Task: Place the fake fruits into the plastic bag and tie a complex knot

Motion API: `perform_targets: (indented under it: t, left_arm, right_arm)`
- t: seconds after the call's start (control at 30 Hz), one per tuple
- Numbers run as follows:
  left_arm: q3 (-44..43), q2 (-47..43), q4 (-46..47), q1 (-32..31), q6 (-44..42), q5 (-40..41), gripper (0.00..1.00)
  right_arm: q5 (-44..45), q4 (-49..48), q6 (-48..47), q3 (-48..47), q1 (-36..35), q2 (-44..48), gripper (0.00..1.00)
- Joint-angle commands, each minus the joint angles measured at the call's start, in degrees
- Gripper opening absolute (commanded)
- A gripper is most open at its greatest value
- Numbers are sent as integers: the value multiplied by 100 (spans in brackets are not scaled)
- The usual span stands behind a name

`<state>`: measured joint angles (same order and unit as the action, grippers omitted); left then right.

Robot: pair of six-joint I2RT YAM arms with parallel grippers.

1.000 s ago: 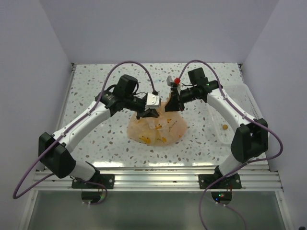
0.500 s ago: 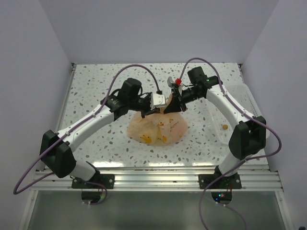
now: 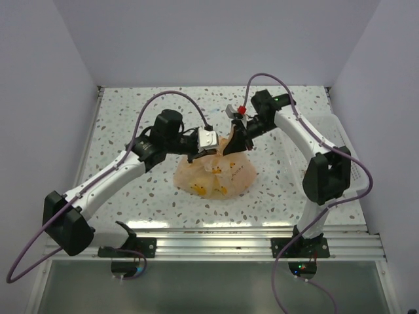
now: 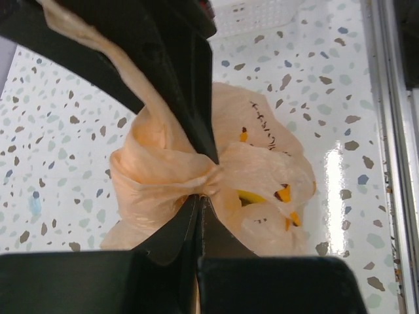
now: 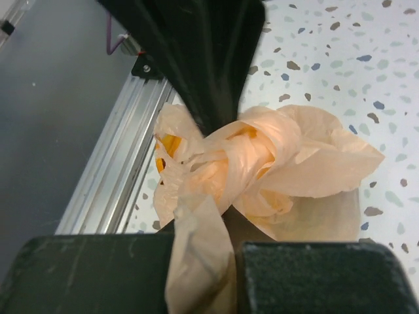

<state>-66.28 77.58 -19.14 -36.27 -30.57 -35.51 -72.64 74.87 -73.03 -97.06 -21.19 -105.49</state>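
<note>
The peach-orange plastic bag (image 3: 216, 173) sits mid-table with yellow and orange fake fruits (image 3: 211, 190) showing through it; they also show in the left wrist view (image 4: 262, 198). Its handles are twisted into a knot (image 5: 242, 160) at the top. My left gripper (image 3: 198, 154) is shut on one bag handle at the knot, seen in the left wrist view (image 4: 198, 196). My right gripper (image 3: 230, 146) is shut on the other handle (image 5: 200, 261), which runs between its fingers. The two grippers face each other across the knot.
A white plastic tray (image 3: 327, 154) stands at the right with a small orange piece (image 3: 306, 173) in it. Grey walls close the table at the back and sides. A metal rail (image 3: 216, 239) runs along the near edge.
The left arm swung its elbow outward to the left and the right arm straightened, while both grippers stayed gripping the handles at the knot; the bag kept its shape.
</note>
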Motion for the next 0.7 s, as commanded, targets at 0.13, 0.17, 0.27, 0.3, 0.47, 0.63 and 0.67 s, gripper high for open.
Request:
perform_targets:
  t: [0.13,0.17,0.27,0.3,0.47,0.63,0.67]
  left_arm:
    - [98,-375,50,15,226,-1089,0]
    - [98,-367,33,15,227,-1133,0]
    - [10,-218,-203,-3,122,-1396,0]
    - [-7,-165,-222,-20,121,-1424,0]
    - [133,-24,101,-134,296,-1047,0]
    - [291,-41,717,-135,674,-274,0]
    - [335,-50,971,-143,753,128,0]
  right_arm:
    - [391,-2950,3767,995,19,1301,0]
    - [435,-3100,3901,1039,27,1338,0]
    - [374,-2997,3990,952,19,1286,0]
    - [339,-2831,3955,882,27,1268,0]
    - [41,-2776,3999,899,10,1285,0]
    - [-127,-2662,3884,996,10,1365,0]
    - [-171,-2601,3832,970,10,1330,0]
